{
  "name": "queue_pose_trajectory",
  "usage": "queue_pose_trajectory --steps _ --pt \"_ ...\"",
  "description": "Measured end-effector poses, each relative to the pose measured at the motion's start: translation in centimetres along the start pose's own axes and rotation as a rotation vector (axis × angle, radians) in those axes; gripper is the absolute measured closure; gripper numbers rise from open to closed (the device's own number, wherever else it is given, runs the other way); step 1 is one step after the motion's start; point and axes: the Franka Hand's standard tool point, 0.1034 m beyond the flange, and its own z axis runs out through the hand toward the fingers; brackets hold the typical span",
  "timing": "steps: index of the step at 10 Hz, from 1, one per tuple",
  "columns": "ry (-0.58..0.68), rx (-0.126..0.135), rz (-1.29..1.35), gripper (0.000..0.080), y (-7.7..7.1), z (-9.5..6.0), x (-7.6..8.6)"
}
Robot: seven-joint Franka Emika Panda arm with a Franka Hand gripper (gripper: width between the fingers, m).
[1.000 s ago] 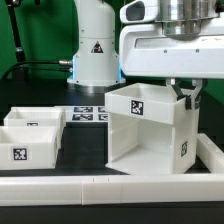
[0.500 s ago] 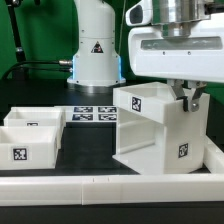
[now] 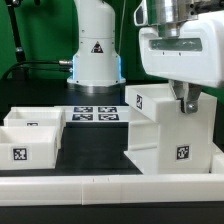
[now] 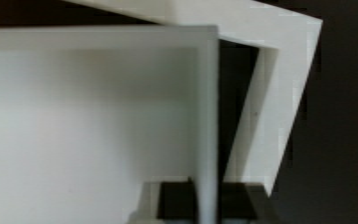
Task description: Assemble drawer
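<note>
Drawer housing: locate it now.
The housing stands on the exterior view's right, beside the rail, the claw clamped on its top wall; the trays sit on the exterior view's left.

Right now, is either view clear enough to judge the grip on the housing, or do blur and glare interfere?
Exterior view: evenly lit and fairly sharp, though the white housing washes out near the dark fingers. Wrist view: close, soft and out of focus; pale housing walls against black, dark fingertips discernible at the bottom.
</note>
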Motion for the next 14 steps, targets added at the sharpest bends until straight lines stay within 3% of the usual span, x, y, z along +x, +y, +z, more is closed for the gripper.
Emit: queue_pose_trajectory --steps 3,5,7,9,14 --pt "-0.010 -0.006 0.070 0.0760 -0.1 0.2 -0.4" --pt "-0.025 -0.024 0.146 0.0760 -1.5 0.3 0.3" --pt "-0.025 -0.018 0.166 0.0760 -2.3 0.3 1.1" --pt "-0.028 -0.016 0.160 0.0760 -3.5 0.4 0.8" --pt "-0.034 -0.032 0.169 0.0760 -3.8 0.5 0.6"
